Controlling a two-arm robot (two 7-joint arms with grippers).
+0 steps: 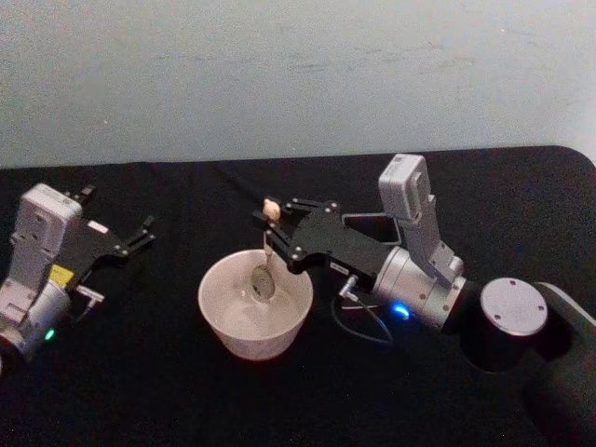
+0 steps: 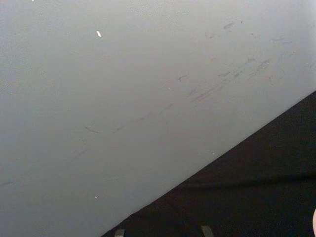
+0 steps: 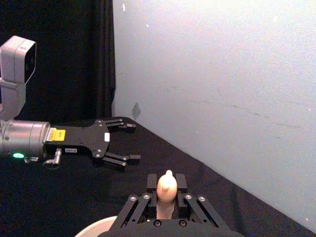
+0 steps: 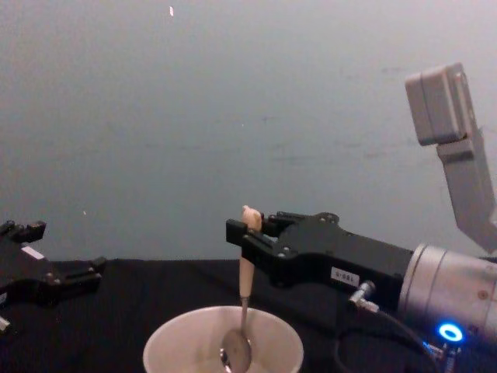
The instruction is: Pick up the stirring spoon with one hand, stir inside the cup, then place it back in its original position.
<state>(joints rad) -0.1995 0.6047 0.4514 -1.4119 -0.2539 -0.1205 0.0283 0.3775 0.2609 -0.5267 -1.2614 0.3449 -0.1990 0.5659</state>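
Note:
The pale cream-pink cup [image 1: 223,321] stands on the black table in front of me, and its rim [image 3: 94,228] shows in the right wrist view too. My right gripper [image 1: 269,233] hovers over the cup's far rim, shut on the beige-pink handle of the stirring spoon [image 1: 270,210]. The spoon hangs upright, its metal bowl [image 4: 236,351] down inside the cup [image 4: 178,346]. In the right wrist view the knobby tip [image 3: 166,183] sticks up between the fingers. My left gripper [image 1: 119,210] rests open at the left, well away from the cup. A dark box [image 1: 372,227] behind the right arm looks like the holder.
A pale wall rises behind the table's far edge [image 1: 279,160]. The right forearm [image 1: 419,279] and its cable [image 1: 363,321] lie to the right of the cup. Bare black tabletop [image 1: 140,382] stretches between the left arm and the cup.

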